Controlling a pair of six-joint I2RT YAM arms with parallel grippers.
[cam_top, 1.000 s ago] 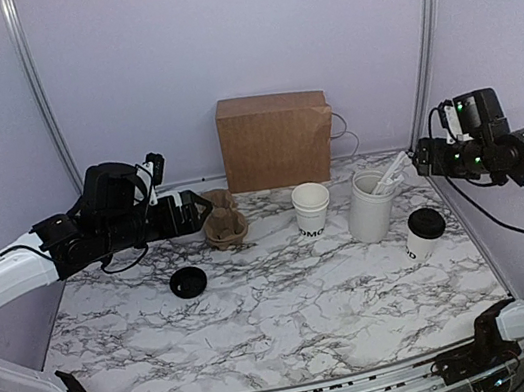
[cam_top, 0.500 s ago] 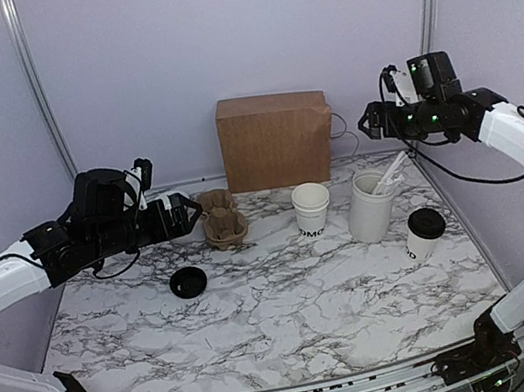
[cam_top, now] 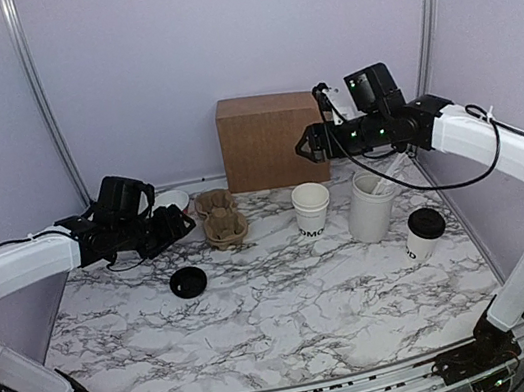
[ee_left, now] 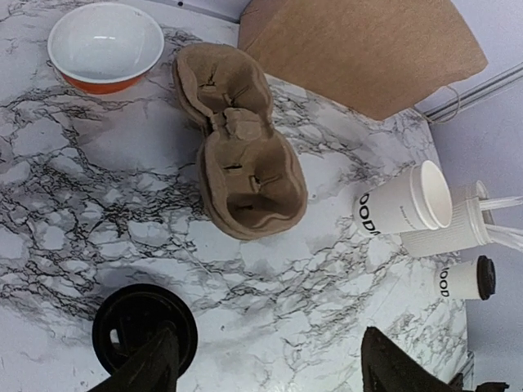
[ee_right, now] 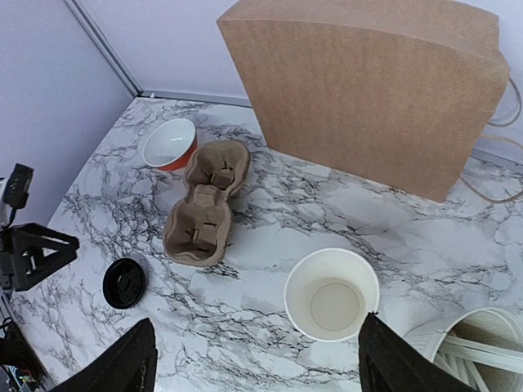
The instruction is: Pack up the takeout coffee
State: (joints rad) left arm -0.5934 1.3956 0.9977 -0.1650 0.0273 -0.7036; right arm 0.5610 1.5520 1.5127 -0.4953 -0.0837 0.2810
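Note:
The takeout coffee (cam_top: 425, 231), a white cup with a black lid, stands upright at the right side of the marble table; it also shows in the left wrist view (ee_left: 462, 279). A brown cardboard cup carrier (cam_top: 222, 218) lies empty at the back left, with a brown paper bag (cam_top: 272, 138) upright behind it. My left gripper (cam_top: 181, 225) is open and empty, above the table, just left of the carrier. My right gripper (cam_top: 306, 146) is open and empty, raised in front of the bag, far from the coffee. The coffee is out of the right wrist view.
A lidless white cup (cam_top: 311, 210) and a frosted tumbler with sticks (cam_top: 370, 205) stand between the carrier and the coffee. A loose black lid (cam_top: 188, 282) lies in front of the left gripper. A white and orange bowl (cam_top: 170, 202) sits at the back left.
My right arm has swung up and to the left, from the right wall to the front of the bag. My left gripper has drawn back a little to the left.

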